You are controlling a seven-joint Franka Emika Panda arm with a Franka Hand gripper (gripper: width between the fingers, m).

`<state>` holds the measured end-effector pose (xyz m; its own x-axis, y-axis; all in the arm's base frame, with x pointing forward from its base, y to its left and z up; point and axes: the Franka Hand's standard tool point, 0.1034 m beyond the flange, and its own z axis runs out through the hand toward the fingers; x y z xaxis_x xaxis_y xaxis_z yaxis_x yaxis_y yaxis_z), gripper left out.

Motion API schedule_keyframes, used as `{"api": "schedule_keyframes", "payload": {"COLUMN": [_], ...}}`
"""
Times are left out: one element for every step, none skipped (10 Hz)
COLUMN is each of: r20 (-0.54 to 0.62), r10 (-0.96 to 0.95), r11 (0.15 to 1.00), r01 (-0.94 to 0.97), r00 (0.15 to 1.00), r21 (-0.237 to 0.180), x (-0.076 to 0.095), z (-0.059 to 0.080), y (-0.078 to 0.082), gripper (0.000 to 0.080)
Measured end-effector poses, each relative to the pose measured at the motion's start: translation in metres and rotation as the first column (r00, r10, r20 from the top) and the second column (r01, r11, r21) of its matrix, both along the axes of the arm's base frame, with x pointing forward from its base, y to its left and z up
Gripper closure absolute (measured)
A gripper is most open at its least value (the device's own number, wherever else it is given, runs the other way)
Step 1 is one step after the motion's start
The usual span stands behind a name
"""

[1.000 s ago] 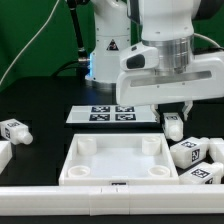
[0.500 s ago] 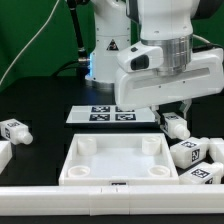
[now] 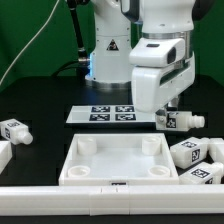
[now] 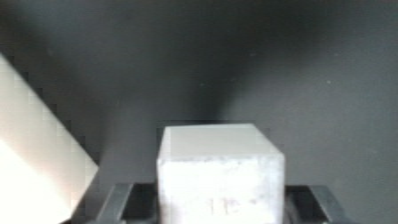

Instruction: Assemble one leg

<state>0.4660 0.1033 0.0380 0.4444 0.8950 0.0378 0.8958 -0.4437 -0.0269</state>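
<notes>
Exterior view: gripper [image 3: 172, 112] is clamped on the leg [image 3: 183, 120], held sideways just behind the white square panel [image 3: 115, 168], at exterior view's right. Step prob. pick-up/carry. Next needs peg turned twd a corner hole [image 3: 150, 146].

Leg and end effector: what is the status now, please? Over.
End effector shut on the leg. Leg held sideways, next to the marker board. Tray and spare legs nearby, not touching it.
</notes>
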Motion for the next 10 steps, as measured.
{"api": "schedule_keyframes", "payload": {"r20": [0.001, 0.006, 0.007, 0.015, 0.046, 0.058, 0.051, 0.038, 0.024, 0.012], "r10": [0.053, 0.161, 0.224, 0.334, 0.531, 0.647, 0.729, 0.823, 0.885, 0.922], "r11": [0.999, 0.987, 0.974, 0.942, 0.848, 0.763, 0.685, 0.568, 0.465, 0.386], "r01": [-0.053, -0.161, -0.224, -0.334, -0.53, -0.646, -0.727, -0.82, -0.881, -0.918], "r00": [0.999, 0.987, 0.974, 0.942, 0.846, 0.761, 0.683, 0.567, 0.465, 0.387], "r21": [-0.001, -0.005, -0.007, -0.012, -0.021, -0.036, -0.053, -0.072, -0.086, -0.094], "x": [0.0, 0.0, 0.0, 0.0, -0.002, -0.006, -0.01, -0.014, -0.016, -0.019], "z": [-0.001, -0.001, -0.002, -0.003, -0.005, -0.007, -0.008, -0.008, -0.01, -0.011], "y": [-0.002, -0.003, -0.004, -0.007, -0.019, -0.026, -0.026, -0.022, -0.019, -0.019], "gripper": [0.0517, 0.0517, 0.0517, 0.0517, 0.0517, 0.0517, 0.0517, 0.0517, 0.0517, 0.0517]}}
